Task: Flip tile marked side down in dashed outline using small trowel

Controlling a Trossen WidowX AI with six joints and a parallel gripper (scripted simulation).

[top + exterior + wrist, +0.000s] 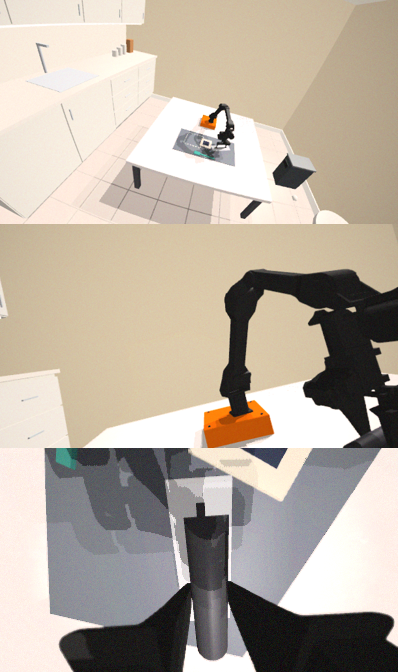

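My gripper (224,142) (210,585) is shut on the dark round handle of the trowel (212,615), over the right part of the grey mat (229,157) (75,583). The trowel's pale flat blade points away from the fingers, toward the top of the wrist view. The cream tile (205,143) (280,486) shows its dark blue square facing up. It lies left of the gripper in the top view, near the right end of the dashed outline (192,145); any overlap is hard to tell. Whether the blade touches the mat is unclear. The exterior view shows neither tile nor mat.
A teal strip-like object (203,155) (66,458) lies along the mat's front edge, near the tile. The orange arm base (208,122) (239,427) stands on the white table (156,146) behind the mat. Arm shadows darken the mat around the tile.
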